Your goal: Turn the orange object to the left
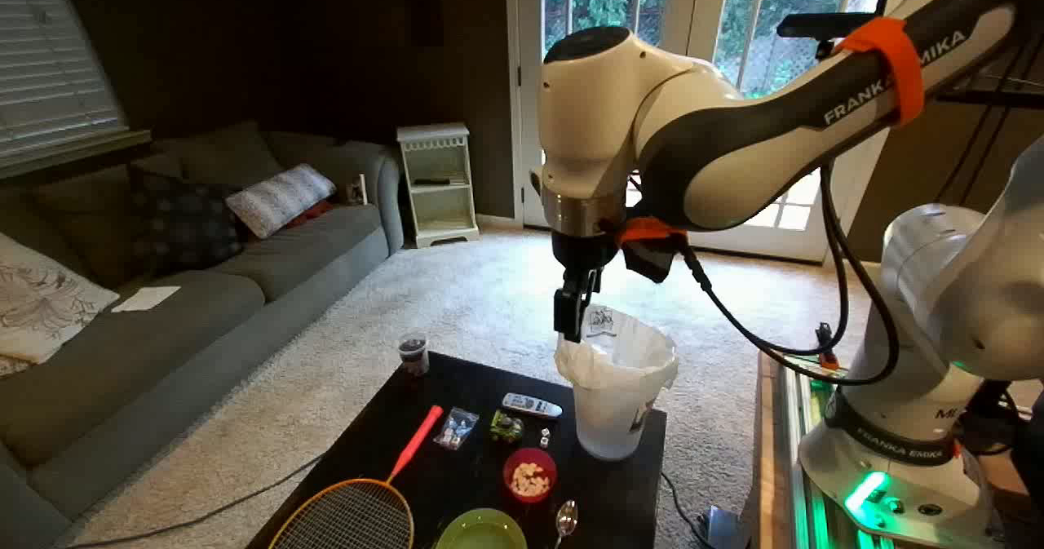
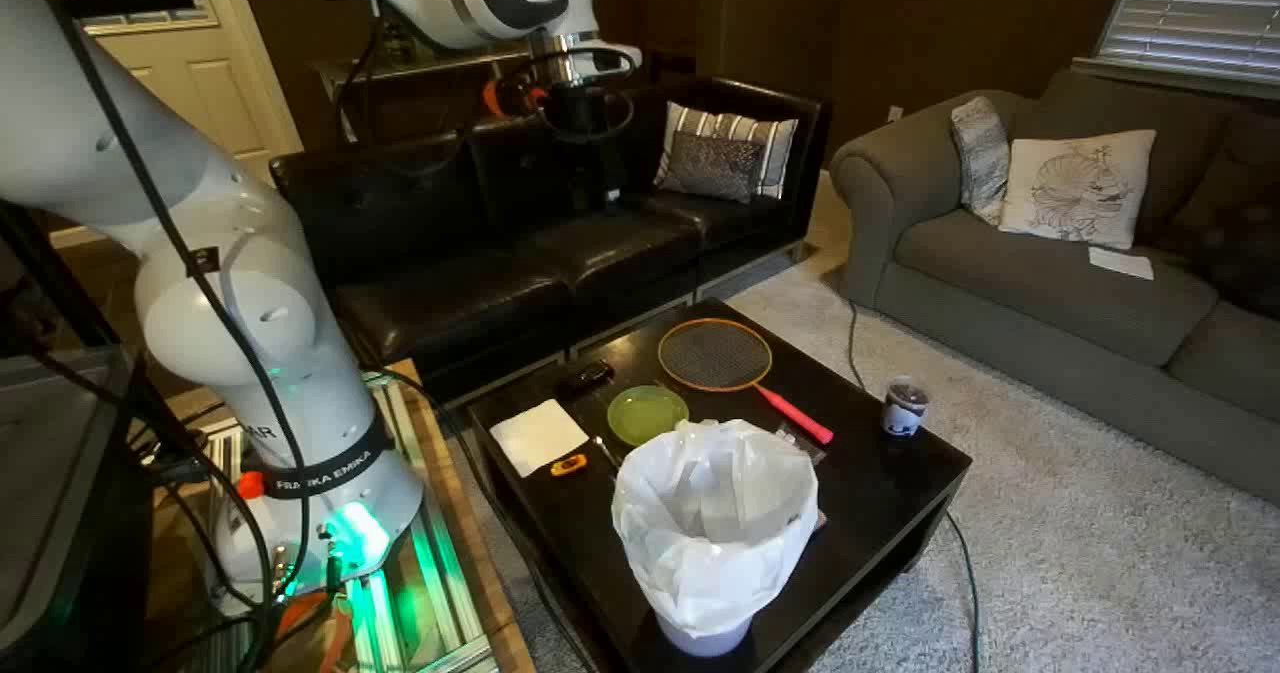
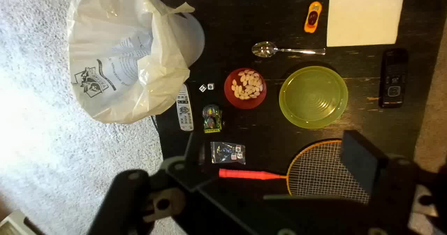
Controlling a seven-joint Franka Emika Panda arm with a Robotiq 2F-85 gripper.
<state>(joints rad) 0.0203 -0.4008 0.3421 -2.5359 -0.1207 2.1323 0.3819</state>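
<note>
Red bowl [image 3: 241, 103] w/ pale nuts or seeds [image 3: 248, 88] (can't tell which) sits upright on the black coffee table [image 3: 258, 133], btwn two white dice [image 3: 211, 86] & the green plate [image 3: 313, 97] in the wrist view. Spoon [image 3: 267, 49] lies near both bowl & plate. My gripper [image 3: 272, 149] hangs up high, jaws spread wide, well apart from the bowl. Lined trash bin [image 1: 608, 422] stands upright nr the grey remote [image 1: 532, 405].

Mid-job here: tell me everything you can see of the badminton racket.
The racket lies flat on the dark table. Its rounded orange head, strung with pale mesh, is beside the green plate; a thin shaft leads to the smooth-looking reddish handle, next to the clear bag. The gripper hides part of it in the wrist view. Only the table appears to touch it.
</note>
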